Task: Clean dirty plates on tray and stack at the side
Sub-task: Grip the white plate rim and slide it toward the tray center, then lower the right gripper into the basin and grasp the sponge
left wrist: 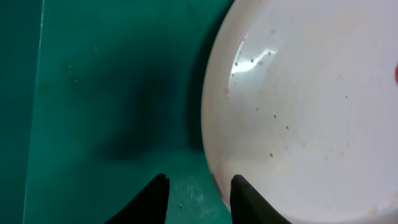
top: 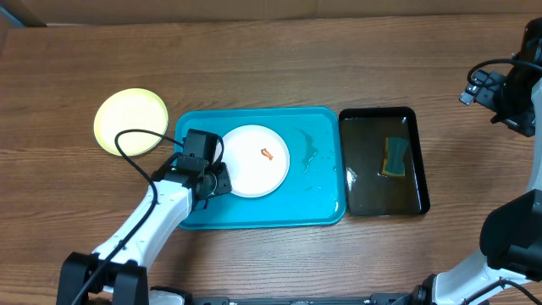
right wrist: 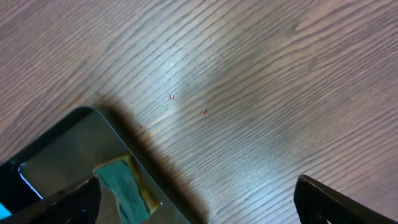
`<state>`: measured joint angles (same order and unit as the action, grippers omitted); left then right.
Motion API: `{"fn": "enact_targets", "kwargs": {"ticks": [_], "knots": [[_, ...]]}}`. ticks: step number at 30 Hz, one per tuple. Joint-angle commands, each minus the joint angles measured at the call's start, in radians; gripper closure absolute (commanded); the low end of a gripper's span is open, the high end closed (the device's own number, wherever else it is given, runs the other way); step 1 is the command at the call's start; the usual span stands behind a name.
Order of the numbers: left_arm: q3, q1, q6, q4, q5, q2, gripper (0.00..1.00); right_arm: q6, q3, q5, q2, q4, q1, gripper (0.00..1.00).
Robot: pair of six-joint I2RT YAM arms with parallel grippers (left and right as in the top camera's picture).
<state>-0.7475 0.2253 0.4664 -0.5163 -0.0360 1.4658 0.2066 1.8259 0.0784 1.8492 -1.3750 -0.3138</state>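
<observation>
Overhead view. Tray (top: 318,202) lies flat at the middle of the table (top: 271,59), long axis running left to right across the frame, rim up.

White plate (top: 256,161) sits face up inside the tray, near its middle, slightly to the left. Being round, it has no long axis. An orange smear (top: 267,153) lies just right of the plate's centre.

Yellow-green plate (top: 131,121) rests on the bare table, outside the tray and off its upper left corner, face up, apart from the rim.

Black tray (top: 419,119) stands just beside the turquoise one on the right, long axis from the top to the bottom of the frame, at right angles to the first. A sponge (top: 394,158) lies in it, long side along that axis.

Left pincer (top: 216,176) is low at the white plate's lower left edge. In the left wrist view its fingertips (left wrist: 155,199) stand partly spread, with tray floor (left wrist: 93,93) showing between them. The plate's rim (left wrist: 214,180) runs just beside the right-hand fingertip. Dark specks dot the plate surface. No pinch on the plate is visible.

Right pincer (top: 484,86) is at the far right edge, well apart from both trays. In its wrist view it is spread wide (right wrist: 199,205) over bare wood and holds nothing, with the black tray's corner (right wrist: 74,124) and the sponge (right wrist: 121,180) at lower left.
</observation>
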Motion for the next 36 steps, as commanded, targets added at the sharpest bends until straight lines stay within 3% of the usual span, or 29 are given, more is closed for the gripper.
{"fn": "enact_targets", "kwargs": {"ticks": [1,6,11,13,16,23,32,34,36], "knots": [[-0.009,0.003,0.011,0.044,-0.049,0.047,0.66,0.004,0.013,-0.027,-0.008,0.055,-0.002,0.0],[-0.009,0.003,-0.012,0.105,-0.021,0.096,0.67,0.004,0.013,-0.292,-0.008,0.092,-0.002,0.0],[-0.009,0.003,-0.048,0.159,0.034,0.154,0.7,0.003,0.013,-0.553,-0.008,-0.031,-0.002,0.0],[-0.009,0.003,-0.048,0.155,0.032,0.172,0.73,-0.007,0.013,-0.576,-0.008,-0.063,0.018,0.1],[-0.009,0.003,-0.048,0.156,0.032,0.19,0.8,-0.058,0.013,-0.488,-0.009,-0.125,0.086,0.21],[-0.009,0.003,-0.048,0.157,0.029,0.19,0.84,0.033,-0.056,-0.129,-0.009,-0.201,0.308,0.25],[-0.009,0.003,-0.048,0.149,0.029,0.19,0.84,0.162,-0.366,0.069,-0.008,0.052,0.411,0.29],[-0.009,0.003,-0.048,0.148,0.029,0.19,0.84,0.161,-0.441,0.067,-0.008,0.129,0.411,0.34],[-0.009,0.003,-0.048,0.148,0.029,0.19,0.83,0.161,-0.515,0.067,-0.008,0.209,0.411,0.48]]}}
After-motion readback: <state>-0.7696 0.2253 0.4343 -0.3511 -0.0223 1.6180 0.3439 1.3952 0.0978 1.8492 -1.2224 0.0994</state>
